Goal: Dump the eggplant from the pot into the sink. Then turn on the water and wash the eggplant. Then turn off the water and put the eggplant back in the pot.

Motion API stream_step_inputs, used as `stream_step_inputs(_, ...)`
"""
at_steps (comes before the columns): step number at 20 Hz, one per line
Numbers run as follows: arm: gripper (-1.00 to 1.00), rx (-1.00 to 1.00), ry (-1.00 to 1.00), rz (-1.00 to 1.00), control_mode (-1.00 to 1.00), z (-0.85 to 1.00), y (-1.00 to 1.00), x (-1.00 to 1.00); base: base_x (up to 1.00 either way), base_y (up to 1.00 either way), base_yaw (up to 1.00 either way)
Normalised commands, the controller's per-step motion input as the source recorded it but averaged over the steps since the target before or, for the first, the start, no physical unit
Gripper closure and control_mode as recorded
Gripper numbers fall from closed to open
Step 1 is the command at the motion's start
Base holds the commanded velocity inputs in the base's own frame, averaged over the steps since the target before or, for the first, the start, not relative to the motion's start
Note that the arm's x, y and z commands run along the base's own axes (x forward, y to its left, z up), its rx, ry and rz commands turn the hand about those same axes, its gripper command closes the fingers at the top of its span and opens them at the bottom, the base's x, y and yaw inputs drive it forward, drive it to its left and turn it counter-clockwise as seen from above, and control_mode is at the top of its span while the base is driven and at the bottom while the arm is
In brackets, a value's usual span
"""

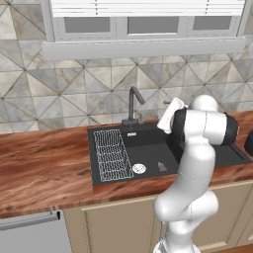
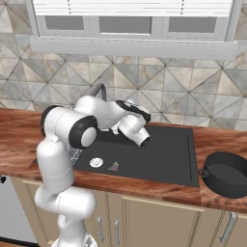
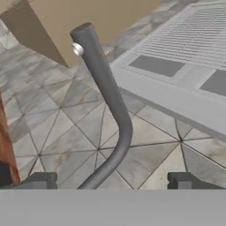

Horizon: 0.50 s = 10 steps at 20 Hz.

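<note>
The eggplant [image 1: 161, 166] lies on the floor of the sink [image 1: 148, 143], a small purple lump with a green tip just to the right of the white drain [image 1: 139, 168], near the front wall of the basin; the right base view shows it in the same spot [image 2: 114, 166], close beside the drain [image 2: 96, 162]. The pot [image 2: 227, 173] stands upright on the wooden counter [image 2: 212, 140] to the right of the sink, well apart from the eggplant, so the dumping looks done and the step in hand is judged to be turning on the water. No stream runs from the faucet [image 1: 133, 104]. The arm is bent over the back of the sink with its hand raised toward the faucet. In the hand view the gripper [image 3: 112, 180] is wide open and holds nothing, its two dark fingertips [image 3: 42, 180] standing far apart with the bent grey faucet [image 3: 108, 101] rising between them against the tiled wall. The wire rack [image 1: 111, 154] sits at the left side of the basin, clear of the work. The next move probably calls for closing in on the faucet or its handle and pushing it aside to start the flow; which part acts as the handle cannot be told from here.
</note>
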Motion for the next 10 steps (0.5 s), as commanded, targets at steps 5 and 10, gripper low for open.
stream_step_inputs(5,-1.0,0.45,0.51,-0.02,-1.0,0.62,0.0,0.02,0.0,0.0,0.0)
stream_step_inputs(10,-1.0,0.41,0.71,-0.02,-1.0,0.15,0.0,0.0,0.0,0.0,0.0)
